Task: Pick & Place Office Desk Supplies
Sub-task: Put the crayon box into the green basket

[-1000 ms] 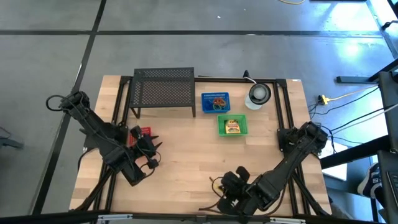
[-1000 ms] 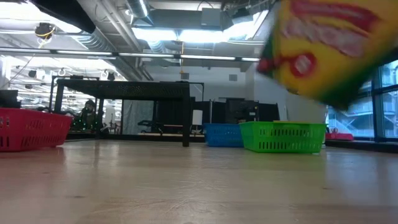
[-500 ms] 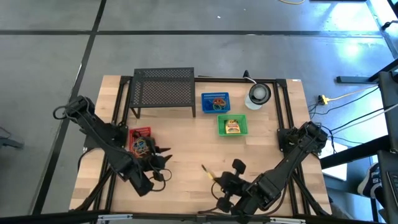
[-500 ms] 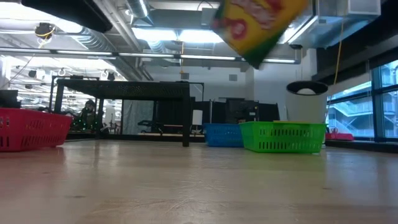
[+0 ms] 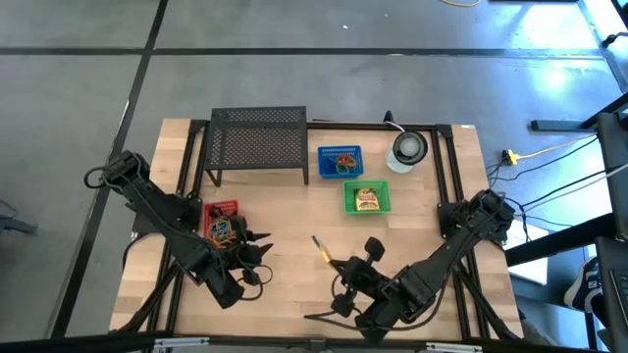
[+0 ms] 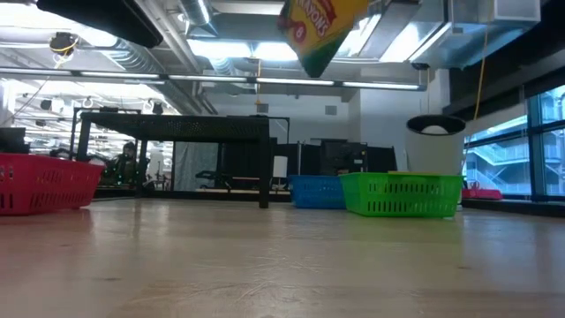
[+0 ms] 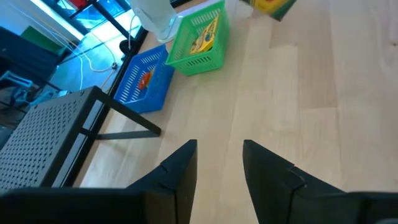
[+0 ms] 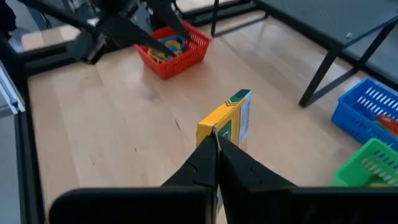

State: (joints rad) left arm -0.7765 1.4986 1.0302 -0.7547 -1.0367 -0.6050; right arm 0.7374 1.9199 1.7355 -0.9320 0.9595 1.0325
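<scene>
Gripping a yellow-green box by its edge, the right hand holds it above the bare worktop, well short of the green basket. Left hand hangs open beside the red basket

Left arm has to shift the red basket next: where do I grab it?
Probably pinch one thin upright side wall of the red basket at its rim, coming straight down from above: the top is open, so one of the fingers fits inside.
</scene>
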